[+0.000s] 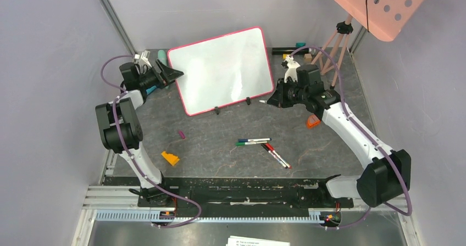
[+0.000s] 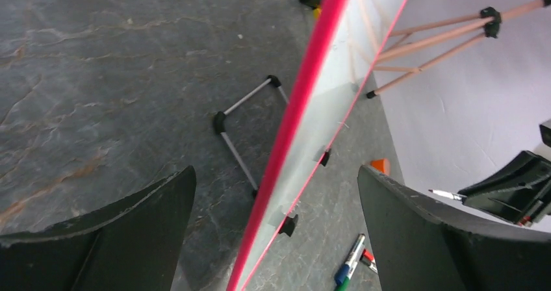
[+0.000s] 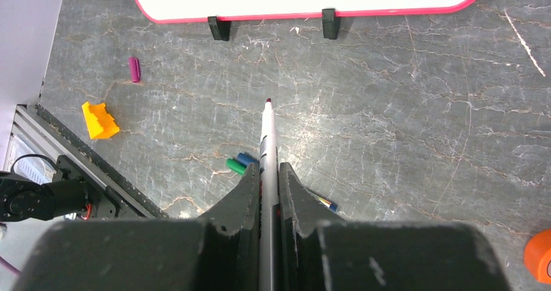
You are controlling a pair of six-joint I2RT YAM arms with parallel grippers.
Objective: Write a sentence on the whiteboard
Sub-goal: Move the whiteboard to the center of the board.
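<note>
- Right tool [image 3: 268, 174]: jaws closed tight on a slim white-barrelled marker with a dark red tip [image 3: 267, 135]. The cap is off and the tip points out past the fingers toward the board, so it is held as a pen ready to write.
- Left tool [image 2: 276, 174]: jaws spread fully and holding nothing. The board's side edge runs between the two fingers without touching either. My judgement is that it is placed to clamp and steady the board against the pen's pressure.
- Large white rectangular whiteboard with thin pink-red rim [image 1: 222, 70]: upper middle of the top view, propped at a tilt on two black clip feet [image 3: 219, 28] on the grey marbled desk [image 1: 220, 158]. Its face is blank in all three views, so writing has not begun.
- The marker tip is off the board, at the right of its lower edge in the top view.
- Loose capped markers [image 1: 254, 141] lie at the centre of the desk as spares, clear of both arms. A small purple cap [image 3: 134, 69] sits at the upper left of the right wrist view.
- Risk: an unclamped board could slide or tip under the first stroke.
</note>
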